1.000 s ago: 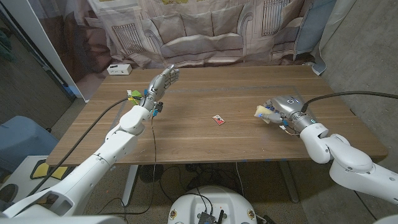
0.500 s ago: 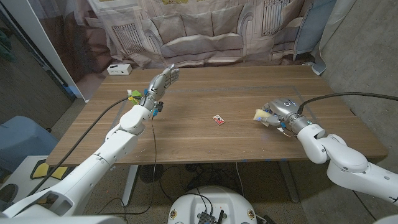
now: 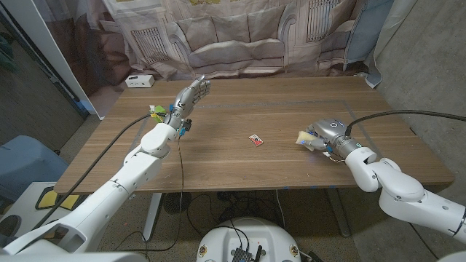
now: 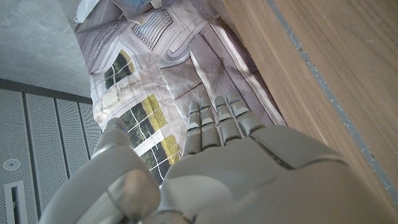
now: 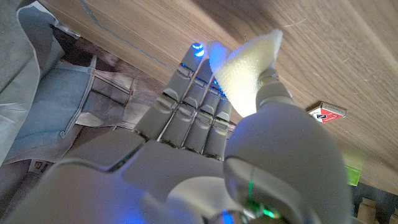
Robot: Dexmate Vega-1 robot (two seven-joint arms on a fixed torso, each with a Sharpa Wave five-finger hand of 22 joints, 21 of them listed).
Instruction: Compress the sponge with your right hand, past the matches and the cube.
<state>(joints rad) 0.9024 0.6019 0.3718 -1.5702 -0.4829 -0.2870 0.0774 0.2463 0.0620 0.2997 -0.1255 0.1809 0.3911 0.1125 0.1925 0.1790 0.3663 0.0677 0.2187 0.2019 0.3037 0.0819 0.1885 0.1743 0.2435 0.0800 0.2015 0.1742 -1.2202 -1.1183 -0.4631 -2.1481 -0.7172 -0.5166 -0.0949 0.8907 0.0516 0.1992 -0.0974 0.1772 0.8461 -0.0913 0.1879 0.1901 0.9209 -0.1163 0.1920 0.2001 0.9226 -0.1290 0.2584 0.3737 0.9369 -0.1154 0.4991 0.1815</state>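
A pale yellow sponge (image 3: 305,138) is held just above the right part of the wooden table (image 3: 277,102), and my right hand (image 3: 327,134) grips it from the side. In the right wrist view the sponge (image 5: 247,73) sticks out, squeezed between the thumb and the fingers (image 5: 194,111). A small red matchbox (image 3: 255,140) lies mid-table, left of the sponge, and shows again as the matchbox (image 5: 327,112). A yellow-green cube (image 3: 156,110) sits at the table's left edge beside my left arm. My left hand (image 3: 191,95) is held over the table with fingers (image 4: 214,121) straight, holding nothing.
A white box (image 3: 138,81) stands at the far left corner. A printed cloth backdrop (image 3: 240,36) hangs behind the table. A black cable (image 3: 179,164) hangs from my left wrist over the near edge.
My right hand has shifted slightly down with the sponge in its grip. The left hand, the matchbox and the cube have stayed put.
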